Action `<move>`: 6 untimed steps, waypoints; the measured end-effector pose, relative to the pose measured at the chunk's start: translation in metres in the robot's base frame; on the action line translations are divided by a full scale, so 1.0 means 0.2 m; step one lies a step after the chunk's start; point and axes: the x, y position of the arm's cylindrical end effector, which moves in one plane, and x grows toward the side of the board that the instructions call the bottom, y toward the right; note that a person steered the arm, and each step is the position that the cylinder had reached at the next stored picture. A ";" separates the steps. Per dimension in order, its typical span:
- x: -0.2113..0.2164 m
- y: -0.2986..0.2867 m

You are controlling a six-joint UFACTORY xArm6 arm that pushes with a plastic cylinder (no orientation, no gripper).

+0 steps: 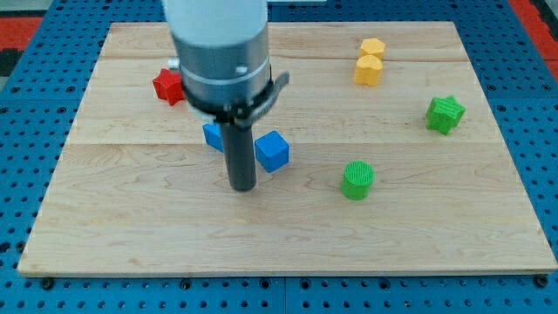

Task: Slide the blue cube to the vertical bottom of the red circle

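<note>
The blue cube (272, 150) sits near the middle of the wooden board (131, 235). My tip (242, 187) rests on the board just to the view's left of the cube and a little below it, close to it; contact cannot be told. A second blue block (212, 135) lies to the rod's left, partly hidden by it. A red block (166, 85), star-like in shape, lies at the upper left, partly behind the arm's body. No red circle shows; the arm's body hides part of the upper board.
Two yellow blocks (372, 48) (368, 71) sit touching at the upper right. A green star (445, 113) lies at the right. A green cylinder (357, 180) stands to the lower right of the blue cube.
</note>
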 end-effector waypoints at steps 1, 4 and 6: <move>0.05 0.11; -0.01 0.25; -0.22 0.49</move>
